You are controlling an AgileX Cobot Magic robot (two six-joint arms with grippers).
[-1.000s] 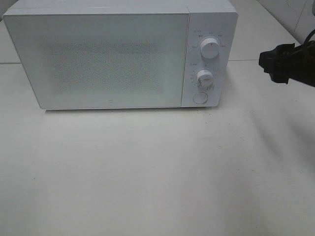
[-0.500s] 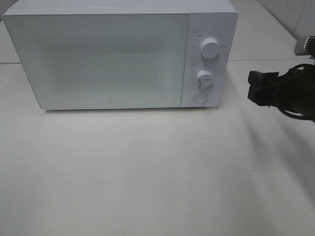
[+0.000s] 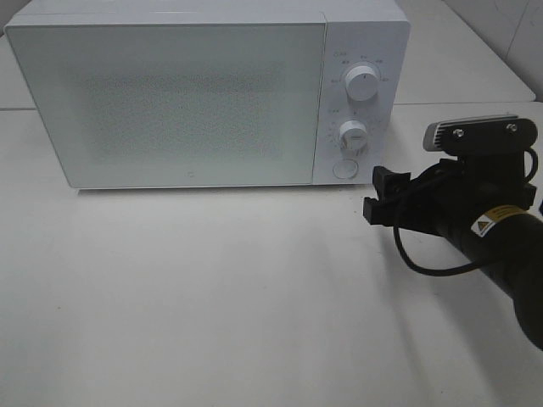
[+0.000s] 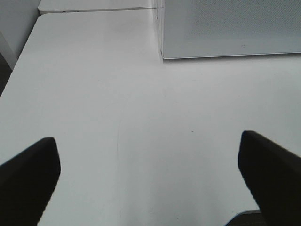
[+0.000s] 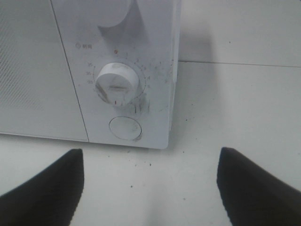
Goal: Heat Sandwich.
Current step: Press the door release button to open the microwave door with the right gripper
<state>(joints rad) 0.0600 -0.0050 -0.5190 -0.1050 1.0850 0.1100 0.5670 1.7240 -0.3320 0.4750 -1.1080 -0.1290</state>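
Observation:
The sandwich is not in any view. A white microwave (image 3: 170,93) stands at the back of the table with its door shut. Its control panel has an upper knob (image 3: 362,84), a lower knob (image 3: 353,136) and a round button (image 3: 344,168). My right gripper (image 3: 379,193) is open and empty, just right of and in front of the button. In the right wrist view the lower knob (image 5: 117,83) and button (image 5: 125,127) lie ahead between the open fingers (image 5: 44,188). My left gripper (image 4: 150,181) is open and empty over bare table, with the microwave's corner (image 4: 225,28) ahead.
The white table (image 3: 212,297) spreads in front of the microwave. A seam in the tabletop (image 5: 235,62) runs to the right of the microwave. The table's left edge (image 4: 19,66) shows in the left wrist view.
My right arm has come down and leftward from the right edge, toward the microwave's control panel. Its gripper now sits close to the round button. The microwave has not moved.

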